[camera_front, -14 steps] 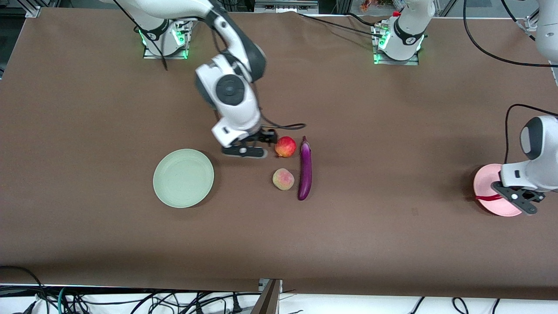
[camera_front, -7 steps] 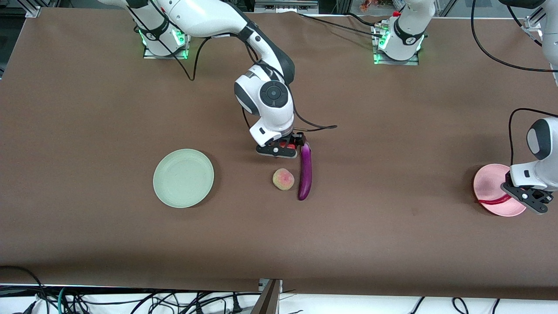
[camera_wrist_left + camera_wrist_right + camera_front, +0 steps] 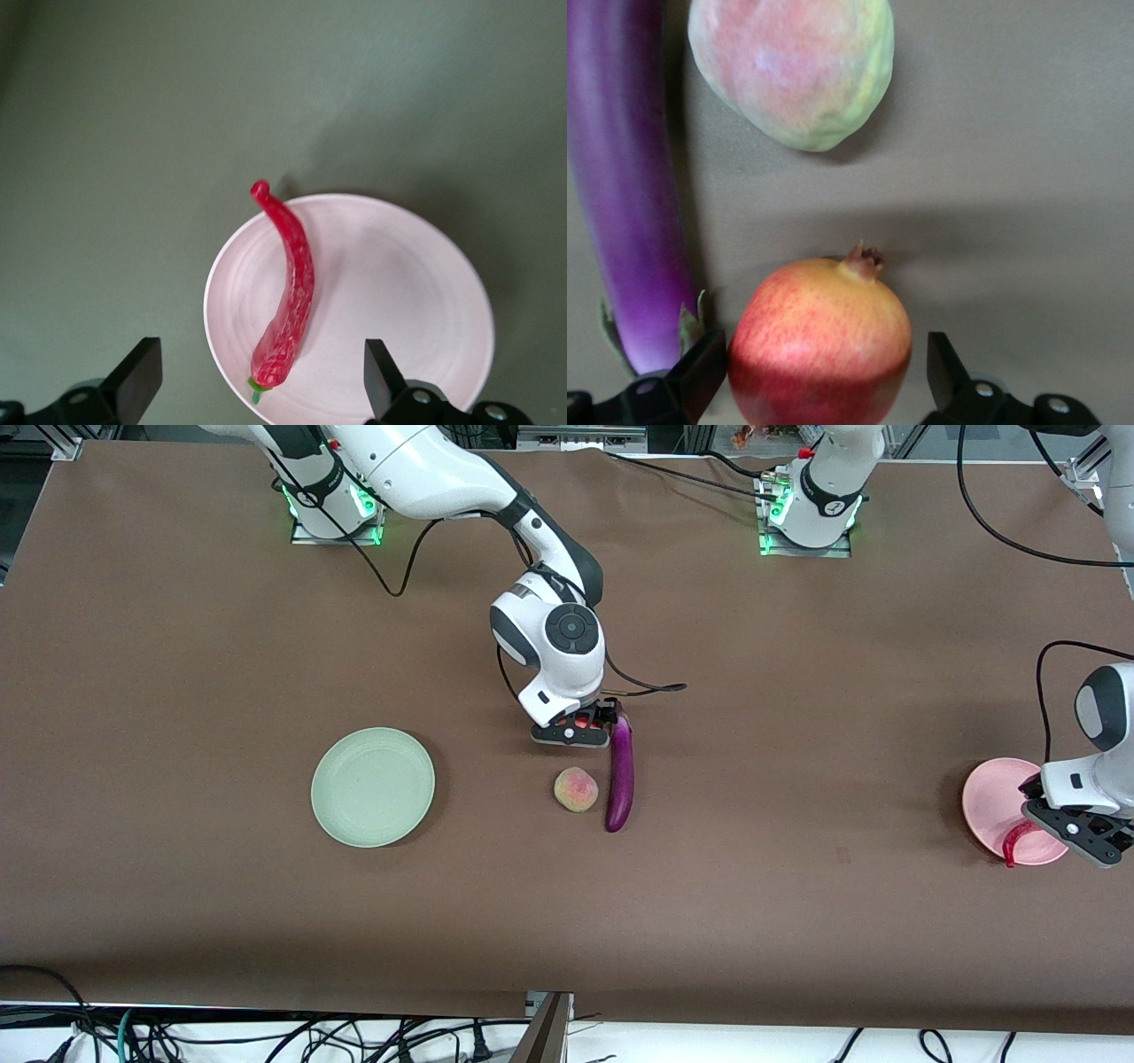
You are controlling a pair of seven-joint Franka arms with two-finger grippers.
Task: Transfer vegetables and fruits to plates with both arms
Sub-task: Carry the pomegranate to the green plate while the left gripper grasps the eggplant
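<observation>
The red chili pepper [image 3: 288, 297] lies on the pale pink plate [image 3: 399, 292], one end over the rim. My left gripper [image 3: 257, 381] hangs open just above it, holding nothing; in the front view it [image 3: 1072, 834] is over the pink plate [image 3: 997, 802] at the left arm's end. My right gripper [image 3: 824, 376] is open with a finger on each side of the red-yellow fruit [image 3: 819, 341], which rests on the table. The purple eggplant [image 3: 625, 195] lies beside the fruit, and the peach [image 3: 793, 66] sits nearer the front camera. The green plate [image 3: 373, 786] is empty.
The eggplant [image 3: 621, 775] lies right against the right gripper [image 3: 576, 731], with the peach [image 3: 576, 789] just nearer the camera. A black cable [image 3: 656, 687] trails from the right wrist. Brown cloth covers the table; the arm bases stand along its robot-side edge.
The right gripper swept toward the left arm's end and came down around the red-yellow fruit. The left gripper opened and released the chili, which now lies on the pink plate.
</observation>
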